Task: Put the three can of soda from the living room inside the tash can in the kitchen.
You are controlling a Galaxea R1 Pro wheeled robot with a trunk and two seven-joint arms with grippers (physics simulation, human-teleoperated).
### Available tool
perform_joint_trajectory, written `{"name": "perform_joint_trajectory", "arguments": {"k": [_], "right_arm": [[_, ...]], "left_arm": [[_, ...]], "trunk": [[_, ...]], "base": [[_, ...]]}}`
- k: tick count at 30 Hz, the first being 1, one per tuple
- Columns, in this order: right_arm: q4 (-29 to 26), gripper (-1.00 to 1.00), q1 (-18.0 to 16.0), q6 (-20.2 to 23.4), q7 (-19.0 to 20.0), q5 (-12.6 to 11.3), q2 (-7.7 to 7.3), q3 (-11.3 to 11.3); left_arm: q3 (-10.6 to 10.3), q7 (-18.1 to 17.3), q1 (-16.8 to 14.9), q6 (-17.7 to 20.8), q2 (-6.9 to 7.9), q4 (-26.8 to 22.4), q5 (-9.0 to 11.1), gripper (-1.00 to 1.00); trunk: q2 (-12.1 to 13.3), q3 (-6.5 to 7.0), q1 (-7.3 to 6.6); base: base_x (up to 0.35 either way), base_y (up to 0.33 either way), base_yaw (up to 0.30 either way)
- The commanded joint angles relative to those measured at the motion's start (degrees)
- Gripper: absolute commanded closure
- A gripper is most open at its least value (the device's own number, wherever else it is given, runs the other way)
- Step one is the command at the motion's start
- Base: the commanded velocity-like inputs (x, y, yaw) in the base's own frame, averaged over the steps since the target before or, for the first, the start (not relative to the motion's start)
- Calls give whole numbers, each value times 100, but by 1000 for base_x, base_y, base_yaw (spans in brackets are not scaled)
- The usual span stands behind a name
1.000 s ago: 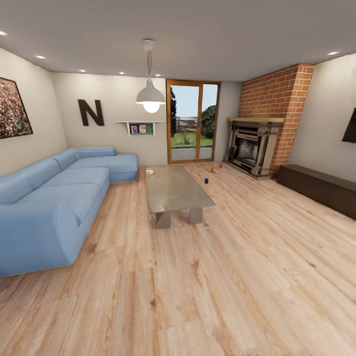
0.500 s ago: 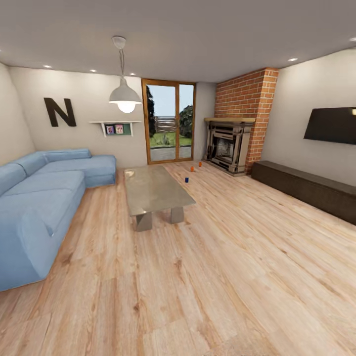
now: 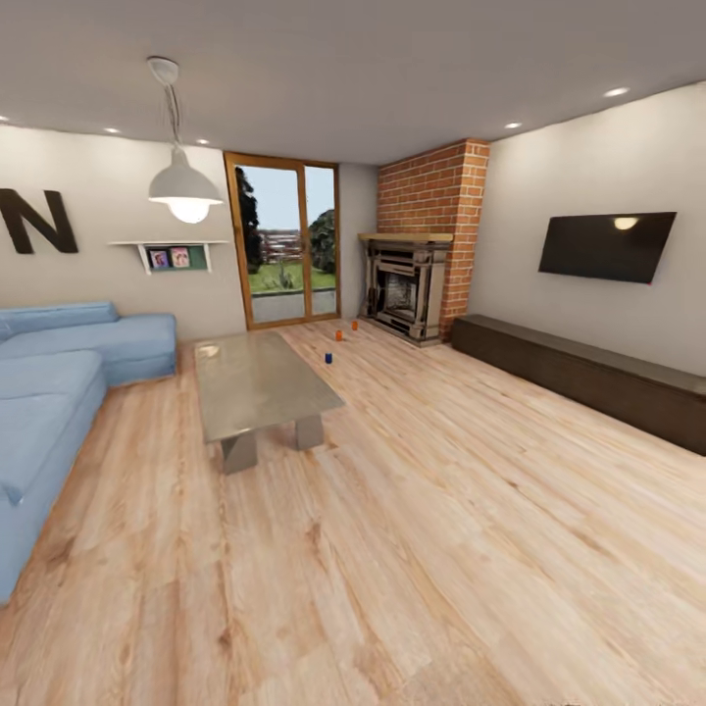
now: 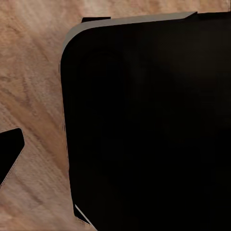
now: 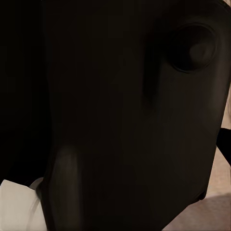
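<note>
Can't tell how either arm's fingers stand. The left wrist view has a big black rounded panel with a thin grey edge, over light wood plank floor. The right wrist view is mostly dark curved bodywork with a bit of white in one corner.

From the head view it's the living room. The three soda cans sit on the light wood plank floor, well apart from the robot, between the far end of the grey low table and the dark carved fireplace: an orange can, another orange can nearer the wood-framed glass doors, and a blue can just beside the table's far corner. All three look upright, though they're tiny here.

Red brick chimney rises over the fireplace. Black wall TV hangs above a long dark low cabinet. Blue sofa is left of the table, with a white pendant lamp overhead.
</note>
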Motion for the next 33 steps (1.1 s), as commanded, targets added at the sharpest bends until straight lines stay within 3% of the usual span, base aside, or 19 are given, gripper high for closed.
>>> {"name": "perform_joint_trajectory", "arguments": {"k": [1,33], "right_arm": [[0,-100,0,0,0,1,0,1],[0,-100,0,-2,-1,7,9,12]], "left_arm": [[0,0,-2,-2,0,0,0,-100],[0,-1,-2,-34,-8,-8,0,-100]], "trunk": [[0,0,0],[0,0,0]], "base": [[191,-187,-286],[205,-230,-283]]}}
